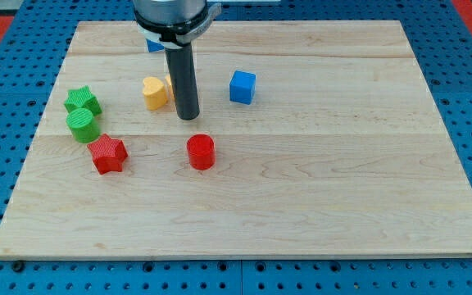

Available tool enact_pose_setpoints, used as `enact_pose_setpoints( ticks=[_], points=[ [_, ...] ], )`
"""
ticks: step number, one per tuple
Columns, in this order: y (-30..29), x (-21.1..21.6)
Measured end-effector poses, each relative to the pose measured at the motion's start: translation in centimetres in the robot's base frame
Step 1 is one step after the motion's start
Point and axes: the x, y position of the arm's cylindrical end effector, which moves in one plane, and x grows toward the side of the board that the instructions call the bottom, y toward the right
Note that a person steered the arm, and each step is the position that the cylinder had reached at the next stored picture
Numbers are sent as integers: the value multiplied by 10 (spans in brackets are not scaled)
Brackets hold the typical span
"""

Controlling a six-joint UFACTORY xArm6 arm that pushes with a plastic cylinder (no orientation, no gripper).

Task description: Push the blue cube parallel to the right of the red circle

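Landmark: red cylinder (pixel 201 152), standing near mid-board on the wooden board (pixel 318 197).

- Red star (pixel 108 154) toward the view's left of the cylinder, roughly level with it, well apart.
- Green cylinder (pixel 83 125) farther left and a little up; green star (pixel 82 102) just above that, apparently touching it.
- My tip (pixel 188 116) up from the red cylinder, slightly left, apart from it. No fingers on this rod; it holds nothing.
- Yellow heart (pixel 155 93) up-left of the cylinder, just left of the rod. A second yellowish block (pixel 170 83) is mostly hidden behind the rod; shape unclear.
- Blue cube (pixel 242 87) up-right of the cylinder, well right of the tip, untouched.
- Blue block (pixel 154 45) farthest up, largely hidden by the arm's head (pixel 175 15), itself cut off at the view's top.
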Motion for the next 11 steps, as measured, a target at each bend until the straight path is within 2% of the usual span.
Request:
enact_pose_setpoints(
  ticks=[1, 2, 4, 5, 6, 7, 8, 9, 10, 11],
  points=[
    [-5, -45],
    [2, -62],
    [125, -52],
    [110, -75],
    [144, -99],
    [159, -26],
    [187, -2],
    [183, -7],
    [208, 48],
    [221, 52]
  ],
)
